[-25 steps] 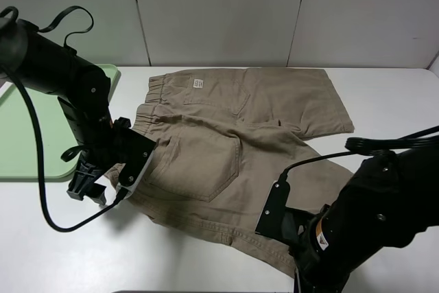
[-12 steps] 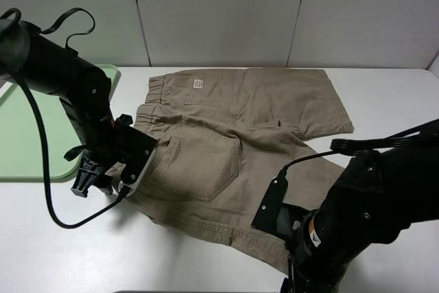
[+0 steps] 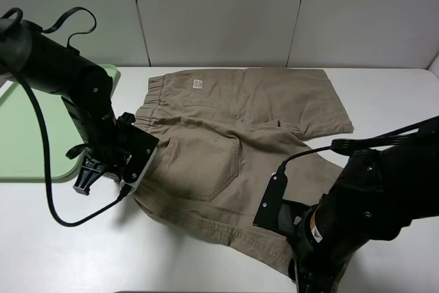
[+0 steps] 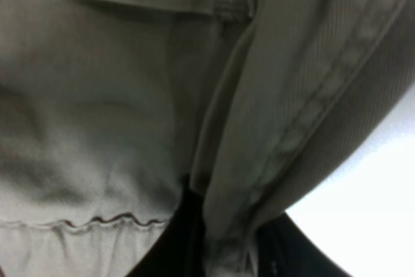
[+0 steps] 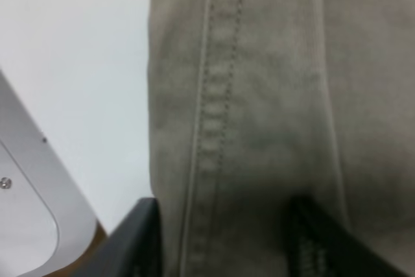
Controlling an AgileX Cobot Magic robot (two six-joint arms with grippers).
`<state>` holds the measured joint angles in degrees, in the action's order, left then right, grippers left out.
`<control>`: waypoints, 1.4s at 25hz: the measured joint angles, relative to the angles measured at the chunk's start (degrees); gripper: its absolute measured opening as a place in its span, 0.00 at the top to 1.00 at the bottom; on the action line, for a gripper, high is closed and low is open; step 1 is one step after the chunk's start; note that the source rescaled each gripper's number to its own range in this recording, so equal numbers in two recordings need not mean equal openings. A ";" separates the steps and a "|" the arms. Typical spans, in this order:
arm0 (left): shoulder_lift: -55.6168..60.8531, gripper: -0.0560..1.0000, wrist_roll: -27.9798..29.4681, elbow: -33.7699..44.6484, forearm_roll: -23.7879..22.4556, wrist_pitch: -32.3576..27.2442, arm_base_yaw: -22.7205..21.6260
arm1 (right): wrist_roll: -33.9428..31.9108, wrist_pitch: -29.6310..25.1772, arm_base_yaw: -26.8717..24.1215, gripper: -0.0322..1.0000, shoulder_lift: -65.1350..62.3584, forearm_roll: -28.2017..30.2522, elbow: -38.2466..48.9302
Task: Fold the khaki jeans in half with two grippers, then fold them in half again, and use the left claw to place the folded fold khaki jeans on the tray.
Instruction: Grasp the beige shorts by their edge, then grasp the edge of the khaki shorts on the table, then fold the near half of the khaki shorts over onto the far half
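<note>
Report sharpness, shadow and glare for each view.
Exterior high: sharp, evenly lit, soft shadows on the table. Left wrist: khaki jeans fill the frame, dim and soft, bare table blown out white. Right wrist: cloth too close, stitching blurred, no glare.

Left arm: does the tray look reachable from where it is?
Likely yes: the tray lies right beside the left gripper, nothing between them, though its fingers pinch the khaki jeans.

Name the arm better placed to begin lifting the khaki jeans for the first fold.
Left. The left gripper has its jaws pinched on a ridge of the khaki jeans at the waistband side. The right gripper straddles the leg's side seam, but its jaws stand apart.
</note>
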<state>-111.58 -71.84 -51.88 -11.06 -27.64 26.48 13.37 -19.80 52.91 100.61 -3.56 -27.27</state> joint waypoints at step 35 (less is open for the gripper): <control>20.36 0.93 0.28 1.00 6.50 -22.30 0.11 | -9.71 -36.28 0.48 0.97 -28.60 4.99 -13.69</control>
<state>-91.21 -71.57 -50.87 -4.56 -49.94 26.59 3.66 -56.08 53.38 72.01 1.44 -40.96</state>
